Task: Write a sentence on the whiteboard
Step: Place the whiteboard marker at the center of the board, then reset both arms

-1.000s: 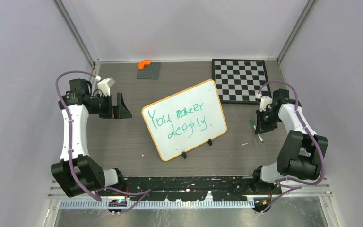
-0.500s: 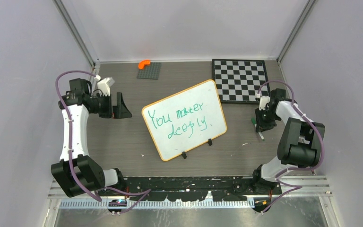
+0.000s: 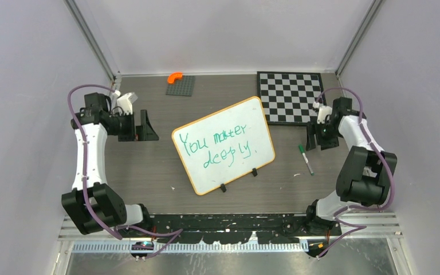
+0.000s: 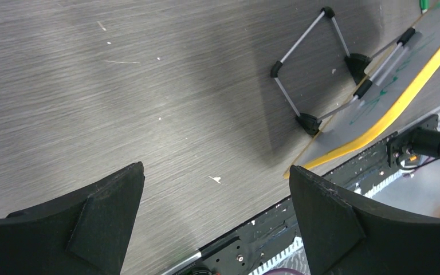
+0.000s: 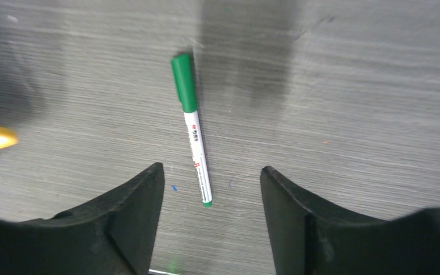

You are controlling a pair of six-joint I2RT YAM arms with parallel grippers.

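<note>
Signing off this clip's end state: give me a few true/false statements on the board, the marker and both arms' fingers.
1. The whiteboard carries green writing in two lines. True.
2. A green marker lies on the table, to the right of the whiteboard. True.
3. The right fingers grip the marker. False: they stand open on either side of it without touching it, and it lies free on the table.
4. The left fingers hold an orange piece. False: they are open and empty. The orange piece sits at the far edge of the table.
</note>
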